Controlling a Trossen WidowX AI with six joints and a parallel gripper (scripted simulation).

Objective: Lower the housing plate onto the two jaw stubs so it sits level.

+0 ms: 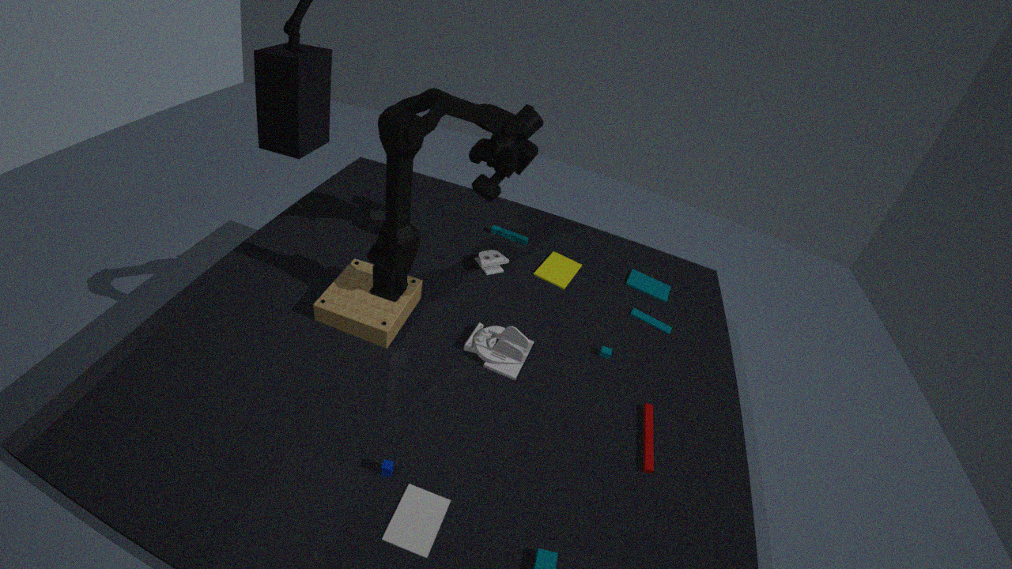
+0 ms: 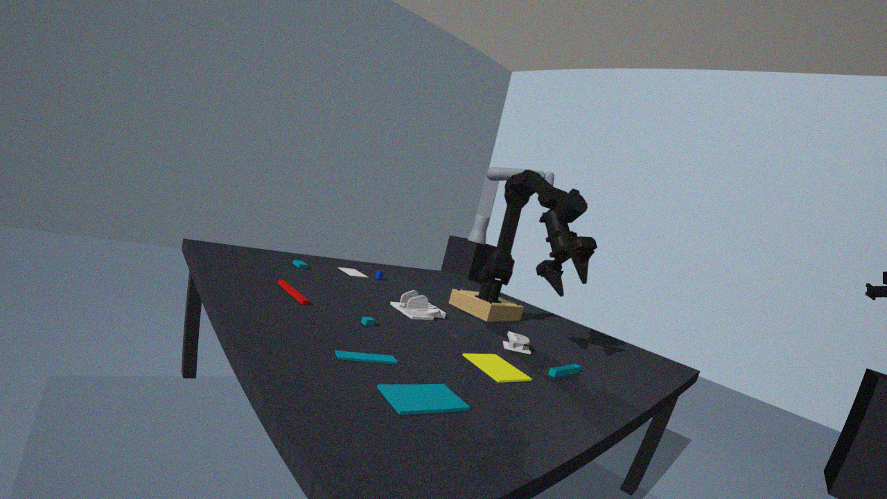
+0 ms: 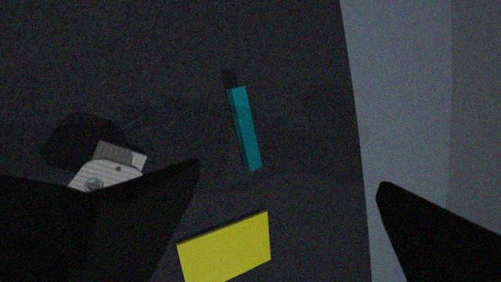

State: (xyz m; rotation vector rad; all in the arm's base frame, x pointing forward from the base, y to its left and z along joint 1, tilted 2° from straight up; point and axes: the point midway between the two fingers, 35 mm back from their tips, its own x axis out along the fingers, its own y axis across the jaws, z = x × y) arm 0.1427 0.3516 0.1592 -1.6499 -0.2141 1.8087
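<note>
A white piece with two round holes, apparently the housing plate (image 1: 492, 255) (image 2: 518, 338) (image 3: 106, 168), sits raised on a small white support near the yellow slab. The larger white base (image 1: 504, 371) (image 2: 425, 317) lies further toward the middle of the table. Two upright jaws (image 1: 514, 342) (image 2: 418, 303) stand on it side by side, with no plate over them. My gripper (image 2: 573, 288) (image 3: 288, 178) is open and empty, high above the table's far side in the top view. In the wrist view its left finger hides the lower part of the housing plate.
A yellow slab (image 1: 558, 269) (image 2: 496, 367) (image 3: 231, 251) and a teal bar (image 1: 509, 234) (image 2: 564, 370) (image 3: 246, 129) lie near the housing plate. A teal slab (image 1: 648, 284), a red bar (image 1: 648, 438), a blue cube (image 1: 387, 467) and a pale slab (image 1: 417, 520) lie farther off.
</note>
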